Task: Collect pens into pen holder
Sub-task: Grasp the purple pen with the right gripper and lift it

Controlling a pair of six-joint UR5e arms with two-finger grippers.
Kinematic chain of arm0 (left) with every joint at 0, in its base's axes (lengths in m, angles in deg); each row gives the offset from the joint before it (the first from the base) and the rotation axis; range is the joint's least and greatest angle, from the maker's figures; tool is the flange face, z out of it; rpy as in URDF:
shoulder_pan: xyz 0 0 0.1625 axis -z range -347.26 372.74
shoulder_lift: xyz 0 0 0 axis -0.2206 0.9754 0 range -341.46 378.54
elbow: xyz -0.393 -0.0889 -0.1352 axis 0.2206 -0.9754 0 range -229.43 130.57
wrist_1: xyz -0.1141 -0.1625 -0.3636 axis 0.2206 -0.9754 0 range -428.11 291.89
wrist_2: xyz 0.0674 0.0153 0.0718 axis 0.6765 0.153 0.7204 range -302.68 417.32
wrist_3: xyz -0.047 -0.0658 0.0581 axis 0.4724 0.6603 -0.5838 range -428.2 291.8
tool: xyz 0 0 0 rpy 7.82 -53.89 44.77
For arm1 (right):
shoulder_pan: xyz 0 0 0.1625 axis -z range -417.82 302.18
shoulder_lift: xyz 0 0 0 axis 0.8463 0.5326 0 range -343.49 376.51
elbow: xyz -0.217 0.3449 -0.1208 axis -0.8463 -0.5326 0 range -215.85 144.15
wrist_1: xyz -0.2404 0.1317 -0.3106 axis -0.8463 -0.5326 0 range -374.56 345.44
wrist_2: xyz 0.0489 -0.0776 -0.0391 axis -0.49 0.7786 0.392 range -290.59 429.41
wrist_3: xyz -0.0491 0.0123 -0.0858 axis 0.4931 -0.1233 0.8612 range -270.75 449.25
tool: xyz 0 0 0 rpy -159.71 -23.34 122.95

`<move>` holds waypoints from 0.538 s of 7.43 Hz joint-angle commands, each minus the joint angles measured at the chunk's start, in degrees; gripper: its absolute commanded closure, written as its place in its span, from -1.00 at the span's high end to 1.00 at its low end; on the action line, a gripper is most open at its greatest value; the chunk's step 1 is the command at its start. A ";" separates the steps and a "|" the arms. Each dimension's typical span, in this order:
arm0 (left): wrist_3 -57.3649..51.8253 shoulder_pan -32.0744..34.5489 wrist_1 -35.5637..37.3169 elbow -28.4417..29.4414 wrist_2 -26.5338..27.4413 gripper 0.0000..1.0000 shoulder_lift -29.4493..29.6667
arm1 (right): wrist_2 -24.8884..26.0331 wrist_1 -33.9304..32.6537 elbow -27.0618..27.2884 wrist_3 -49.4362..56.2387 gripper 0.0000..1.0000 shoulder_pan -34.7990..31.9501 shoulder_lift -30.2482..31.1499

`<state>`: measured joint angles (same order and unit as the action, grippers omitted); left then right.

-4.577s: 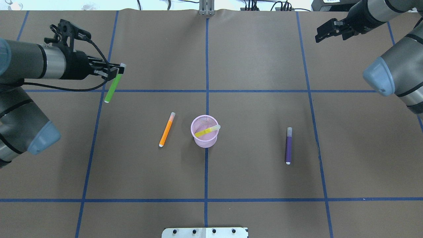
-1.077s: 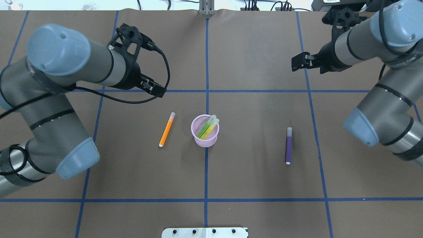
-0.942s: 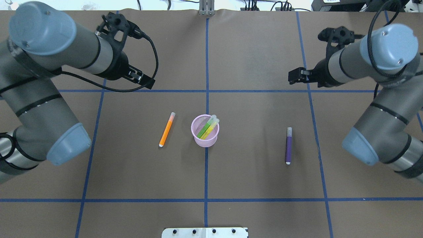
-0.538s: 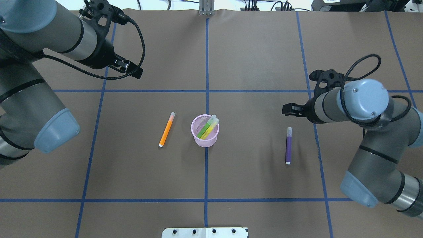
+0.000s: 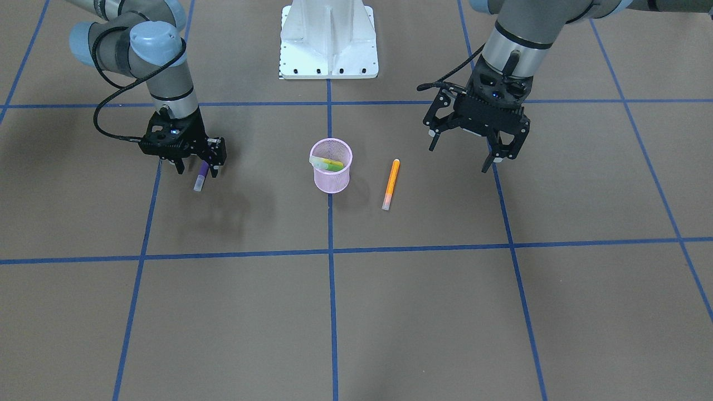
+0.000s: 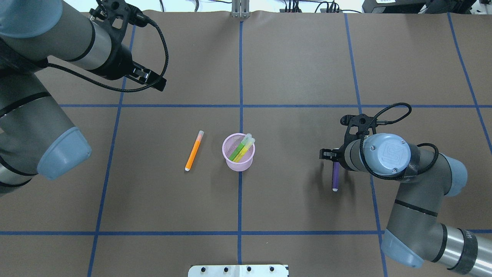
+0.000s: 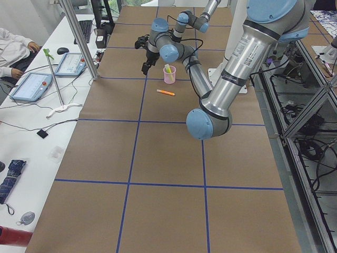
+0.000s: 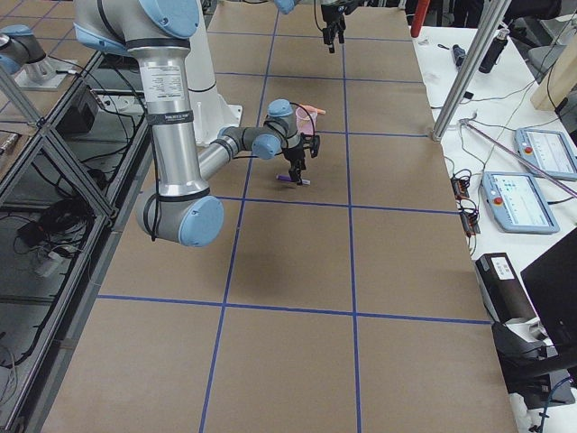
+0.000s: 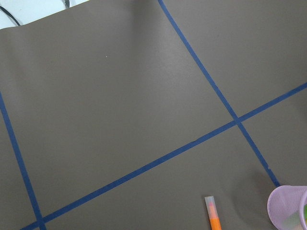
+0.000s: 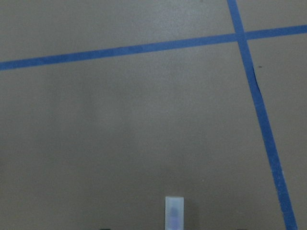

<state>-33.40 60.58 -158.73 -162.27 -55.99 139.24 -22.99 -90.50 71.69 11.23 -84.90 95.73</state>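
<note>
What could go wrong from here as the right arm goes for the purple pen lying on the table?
1. The right gripper has its jaws astride the purple pen, seemingly nearer its cap end than its middle, so the pen may tilt or slip when lifted.
2. The green pen and yellow pen lean across the mouth of the pen holder; the purple one could catch on them or tip the holder.

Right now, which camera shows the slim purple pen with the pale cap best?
Overhead exterior: most of the slim purple pen lies in plain sight, with only its cap end under the right tool. Front-facing shows just the cap end below that tool, right wrist only the cap, exterior right most of it but small, and the rest nothing.
</note>
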 commanded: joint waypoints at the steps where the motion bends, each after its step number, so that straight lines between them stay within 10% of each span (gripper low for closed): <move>1: 0.09 -0.21 0.00 -0.02 0.11 0.98 0.06 | 0.38 -0.08 -0.31 -1.78 0.06 0.80 0.06; 4: 0.18 -0.29 0.00 -0.02 0.11 0.98 0.06 | 0.38 -0.26 -0.57 -1.79 -0.85 1.41 0.06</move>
<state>-33.26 60.31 -158.73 -162.28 -55.88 139.30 -22.68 -90.71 71.28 9.50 -83.95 95.71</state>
